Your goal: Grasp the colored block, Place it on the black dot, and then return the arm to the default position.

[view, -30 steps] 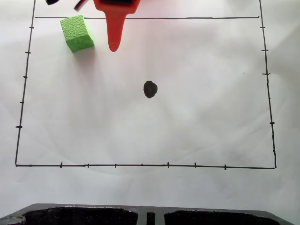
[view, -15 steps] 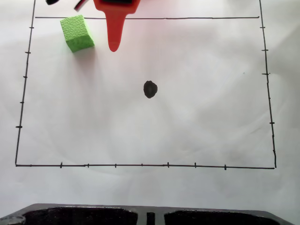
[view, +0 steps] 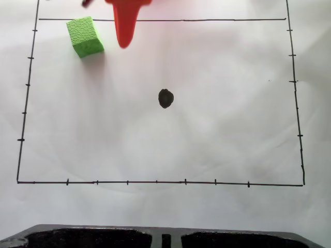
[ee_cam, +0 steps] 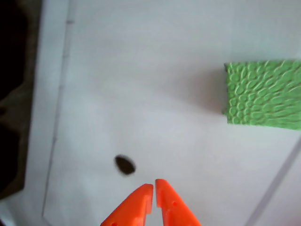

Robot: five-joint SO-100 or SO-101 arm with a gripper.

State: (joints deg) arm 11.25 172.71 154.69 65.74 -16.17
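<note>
1. Fixed view: I see the colored block (view: 84, 35) at the far left of the white paper (view: 217, 139), untouched, well apart from the black dot (view: 165, 98) at the centre.
2. Wrist view: my claw (ee_cam: 154, 187) is pressed together, empty. The block looks light, soft foam; I'd pinch its flat opposite sides.

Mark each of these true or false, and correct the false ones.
1. The green cube sits on the black dot. False: it lies apart from the dot, near the drawn frame's upper left corner in the fixed view.
2. The gripper is shut and holds nothing. True.
3. The black dot is uncovered. True.
4. The gripper touches the cube. False: bare white paper separates them.
</note>
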